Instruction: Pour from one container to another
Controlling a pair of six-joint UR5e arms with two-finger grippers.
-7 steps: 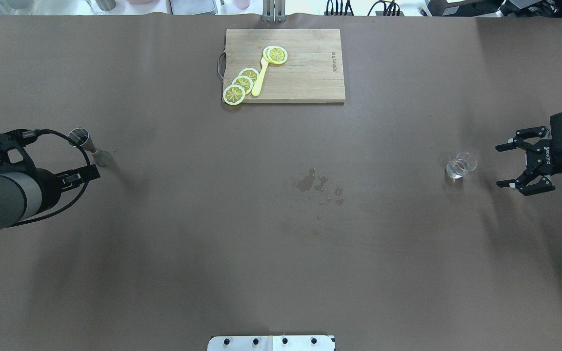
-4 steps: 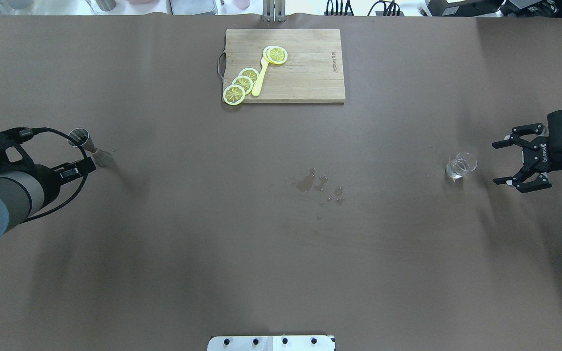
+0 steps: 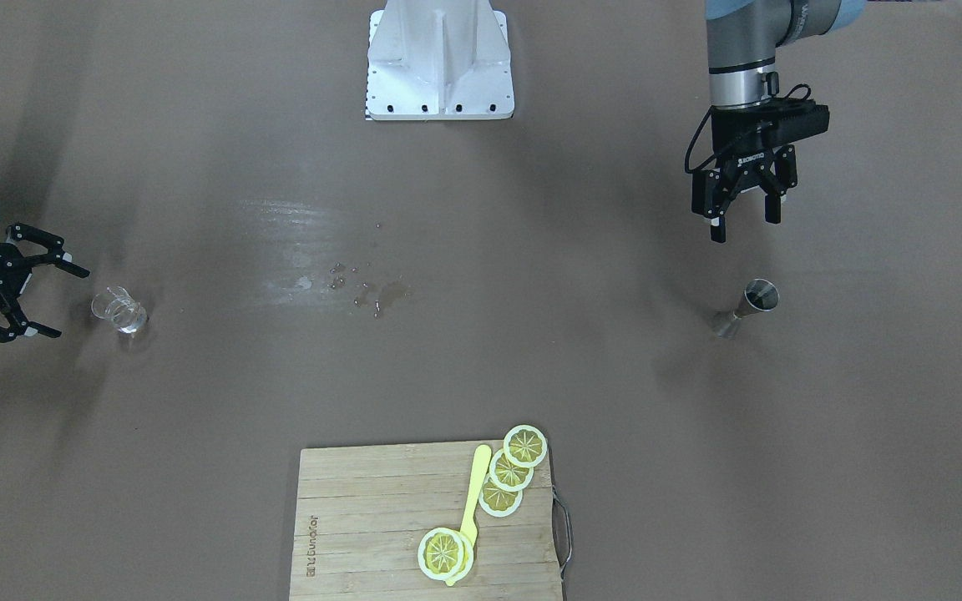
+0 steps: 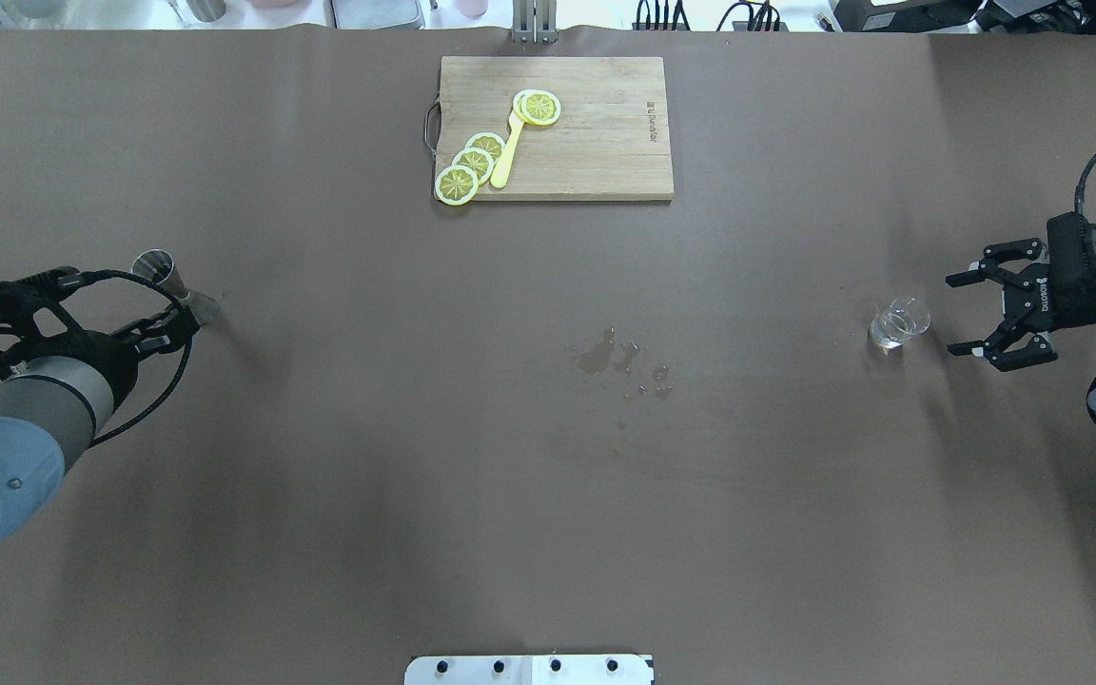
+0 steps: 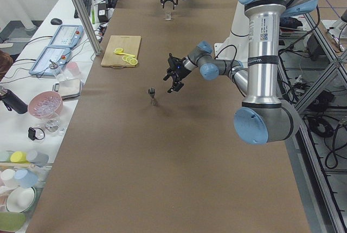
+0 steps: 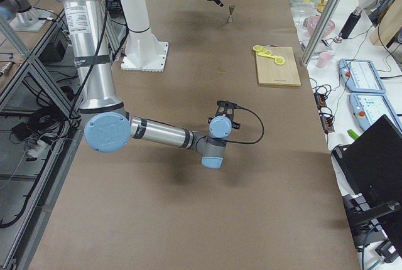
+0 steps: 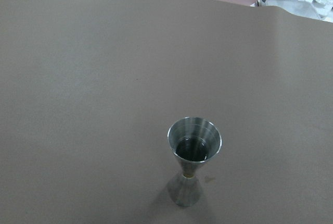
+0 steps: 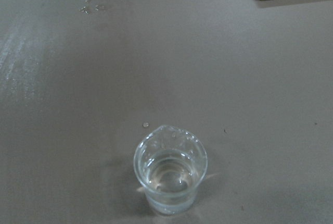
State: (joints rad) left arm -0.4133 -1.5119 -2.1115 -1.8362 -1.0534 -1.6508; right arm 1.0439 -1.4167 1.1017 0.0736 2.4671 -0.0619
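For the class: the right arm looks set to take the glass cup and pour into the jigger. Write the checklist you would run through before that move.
1. Right pincer open: ok.
2. Glass cup upright, nothing touching it: ok.
3. Cup in line with the right pincer's opening: ok.
4. Jigger upright, mouth up: ok.
5. Left pincer apart from the jigger: ok.
6. Tabletop dry between cup and jigger: not ok, puddle mid-table.
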